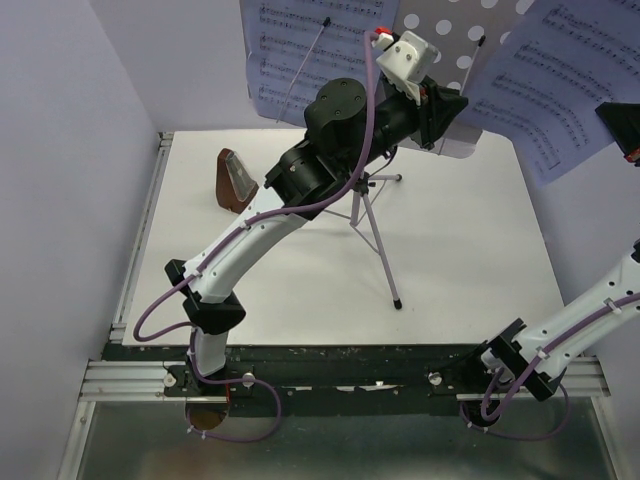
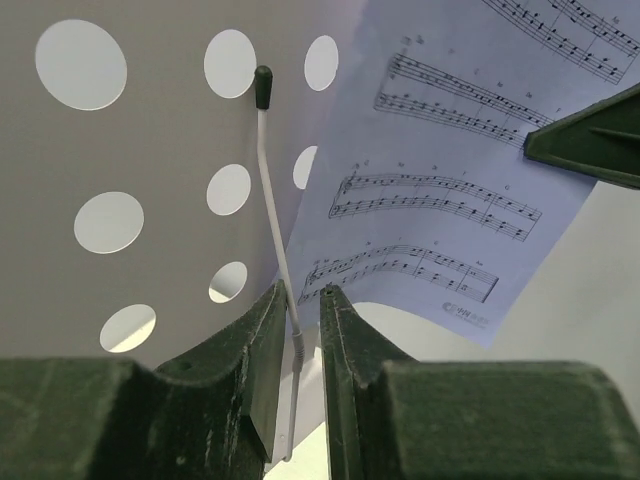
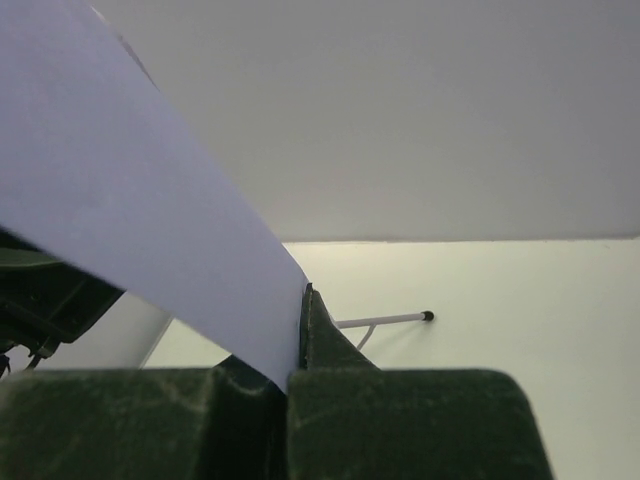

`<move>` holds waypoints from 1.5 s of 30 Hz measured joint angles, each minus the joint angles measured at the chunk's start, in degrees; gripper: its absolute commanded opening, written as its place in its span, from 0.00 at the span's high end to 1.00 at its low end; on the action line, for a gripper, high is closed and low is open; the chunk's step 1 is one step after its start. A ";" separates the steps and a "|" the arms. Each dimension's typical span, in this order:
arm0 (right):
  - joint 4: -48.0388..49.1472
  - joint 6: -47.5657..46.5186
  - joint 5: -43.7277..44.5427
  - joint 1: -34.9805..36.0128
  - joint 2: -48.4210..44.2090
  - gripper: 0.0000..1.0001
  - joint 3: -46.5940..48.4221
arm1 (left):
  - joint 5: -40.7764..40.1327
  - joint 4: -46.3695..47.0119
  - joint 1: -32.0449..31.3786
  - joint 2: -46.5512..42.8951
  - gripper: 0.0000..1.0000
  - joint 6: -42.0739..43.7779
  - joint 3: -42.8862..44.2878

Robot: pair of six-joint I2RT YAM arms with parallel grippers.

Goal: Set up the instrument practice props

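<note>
The pale lilac perforated music stand stands on its thin tripod at the back centre. One lavender sheet-music page rests on its left half. My right gripper is shut on the edge of a second page and holds it in the air at the stand's right side; the pinch shows in the right wrist view. My left gripper is at the stand's lower edge, its jaws a narrow gap apart around the white wire page holder. The brown metronome stands on the table at the left.
Pale walls close in the table on the left and back. A tripod leg reaches toward the table's middle, ending in a black foot. A metal rail runs along the near edge by the arm bases.
</note>
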 measured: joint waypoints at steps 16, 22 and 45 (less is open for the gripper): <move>4.22 3.32 -2.64 0.31 0.24 1.00 -0.74 | -2.40 1.25 -0.63 1.73 1.00 2.32 0.72; 3.32 1.51 -3.08 2.21 0.24 1.00 -0.74 | -3.21 1.99 -0.85 1.70 1.00 3.08 0.42; -10.62 -18.49 0.42 21.20 4.37 1.00 6.86 | -5.73 11.96 -2.58 -2.32 1.00 8.15 -10.21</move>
